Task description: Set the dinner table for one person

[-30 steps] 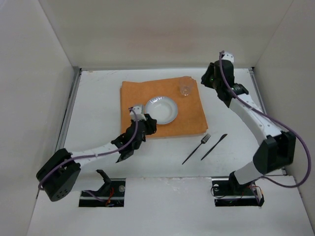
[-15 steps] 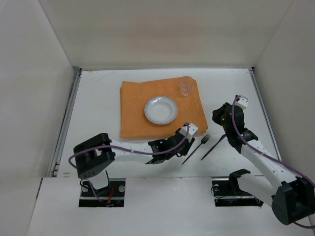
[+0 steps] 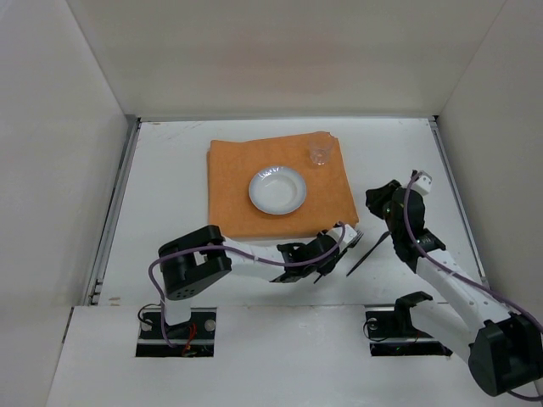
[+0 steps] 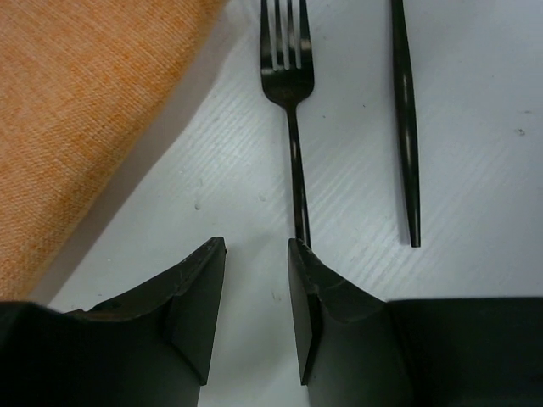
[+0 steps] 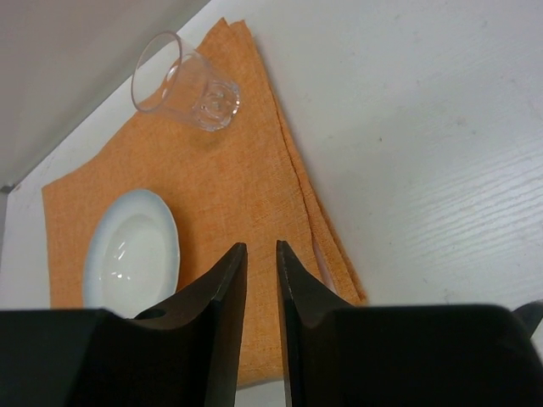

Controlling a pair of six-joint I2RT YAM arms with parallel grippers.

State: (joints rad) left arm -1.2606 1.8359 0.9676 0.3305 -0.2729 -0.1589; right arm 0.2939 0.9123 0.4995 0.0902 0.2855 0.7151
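- Currently the left gripper point(image 3: 333, 244) is reaching across to the near right part of the dinner table point(image 3: 170, 186), hovering low over the handle of a black fork point(image 3: 351, 240).
- Seen from the left wrist, its fingers point(image 4: 199, 288) are standing a narrow way apart and gripping nothing. The fork's handle is running down to the tip of one finger.
- A black knife point(image 3: 370, 252) is lying just right of the fork, roughly parallel and apart from it. Both are resting on bare tabletop off the near right corner of the orange cloth point(image 3: 233, 182).
- The right gripper point(image 3: 379, 202) is hanging right of the cloth, near the knife's far end. Its fingers point(image 5: 216, 297) are leaving only a thin slit and holding nothing.
- A white plate point(image 3: 277, 189) is sitting mid-cloth, and a clear glass point(image 3: 320, 152) is standing at the cloth's far right corner.
- The dinner table is lying under everything, carrying the cloth on its far middle.
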